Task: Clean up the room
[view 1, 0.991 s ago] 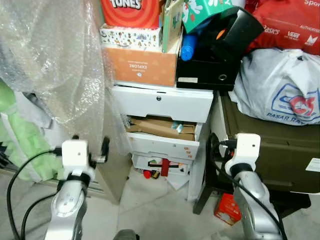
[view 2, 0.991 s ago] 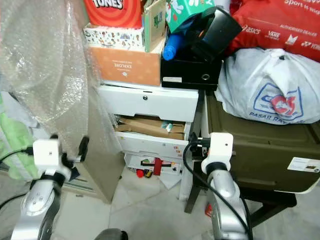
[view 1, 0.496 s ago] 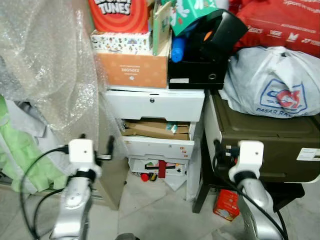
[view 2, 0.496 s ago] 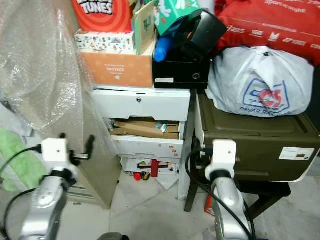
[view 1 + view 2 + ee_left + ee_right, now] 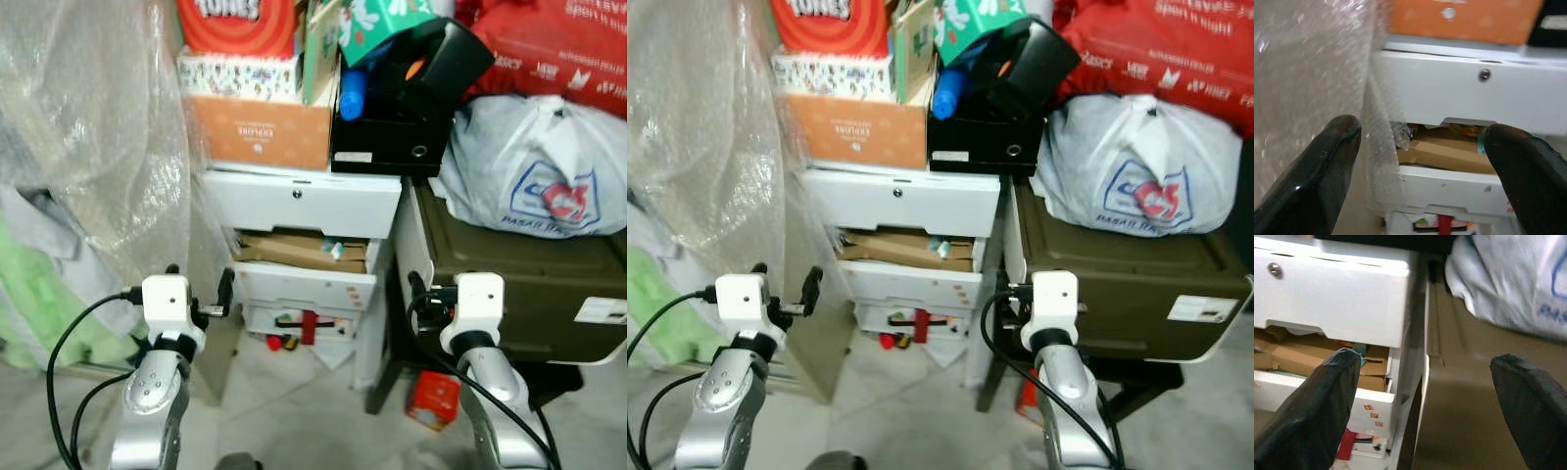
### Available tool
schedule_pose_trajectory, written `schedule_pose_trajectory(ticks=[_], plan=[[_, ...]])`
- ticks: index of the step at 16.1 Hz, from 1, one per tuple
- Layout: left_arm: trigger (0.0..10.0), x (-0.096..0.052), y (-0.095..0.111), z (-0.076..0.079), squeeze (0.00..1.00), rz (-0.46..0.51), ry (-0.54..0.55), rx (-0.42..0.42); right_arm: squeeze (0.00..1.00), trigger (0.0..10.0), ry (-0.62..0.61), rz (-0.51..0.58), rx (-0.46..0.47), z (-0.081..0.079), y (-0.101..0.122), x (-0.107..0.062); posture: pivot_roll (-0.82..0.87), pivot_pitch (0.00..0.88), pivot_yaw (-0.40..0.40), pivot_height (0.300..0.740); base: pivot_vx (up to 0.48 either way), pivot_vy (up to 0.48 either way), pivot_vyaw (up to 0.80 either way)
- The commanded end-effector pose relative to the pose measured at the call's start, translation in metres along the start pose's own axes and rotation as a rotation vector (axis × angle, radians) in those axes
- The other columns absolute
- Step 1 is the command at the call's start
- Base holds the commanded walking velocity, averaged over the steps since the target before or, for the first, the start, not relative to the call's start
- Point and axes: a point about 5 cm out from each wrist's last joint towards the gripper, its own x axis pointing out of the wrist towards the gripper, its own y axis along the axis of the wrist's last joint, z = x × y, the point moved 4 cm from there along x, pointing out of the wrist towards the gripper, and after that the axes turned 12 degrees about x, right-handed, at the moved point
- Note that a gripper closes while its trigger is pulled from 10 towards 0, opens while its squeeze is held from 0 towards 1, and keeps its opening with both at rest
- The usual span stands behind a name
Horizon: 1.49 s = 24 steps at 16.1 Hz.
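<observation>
I hold both arms raised and empty in front of a white drawer unit (image 5: 312,240), apparently readying for a reach. The left gripper (image 5: 1415,161) is spread wide, and so is the right gripper (image 5: 1432,391). Clutter to tidy lies low down: a small red box (image 5: 431,399) on the floor beside a dark table leg, and red bits (image 5: 284,341) under the unit. The middle drawer (image 5: 299,257) sags open, stuffed with cardboard. Bubble wrap (image 5: 93,127) hangs close on my left; a dark green bin (image 5: 514,284) carrying a white bag (image 5: 534,166) crowds my right.
</observation>
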Motion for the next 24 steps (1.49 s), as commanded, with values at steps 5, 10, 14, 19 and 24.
schedule_pose_trajectory(ticks=[5,10,14,19,24], plan=[[10.0,-0.003,0.008,-0.002,0.0,0.006,0.014,-0.012,0.0,10.0,0.028,0.019,-0.008,-0.008,0.012,0.006,0.04,0.0,-0.049,0.74,0.0,0.0,0.0],[10.0,-0.004,0.015,-0.007,0.0,-0.004,-0.011,-0.016,0.0,10.0,-0.005,0.05,0.039,-0.01,0.024,0.006,0.05,0.0,-0.01,0.74,0.0,0.0,0.0],[10.0,-0.002,0.018,-0.011,0.0,-0.008,0.0,-0.016,0.0,10.0,-0.017,0.06,0.051,-0.01,0.028,0.006,0.04,0.0,-0.004,0.74,0.0,0.0,0.6],[10.0,0.002,0.021,-0.01,0.0,-0.013,-0.016,-0.003,0.0,10.0,-0.02,0.064,0.076,-0.012,0.032,0.01,0.04,0.0,-0.006,0.74,0.0,0.0,0.0],[10.0,0.004,0.02,-0.01,0.0,-0.024,-0.017,-0.015,0.0,10.0,-0.024,0.062,0.074,-0.012,0.033,0.013,0.04,0.0,-0.006,0.74,0.0,0.0,0.0]])
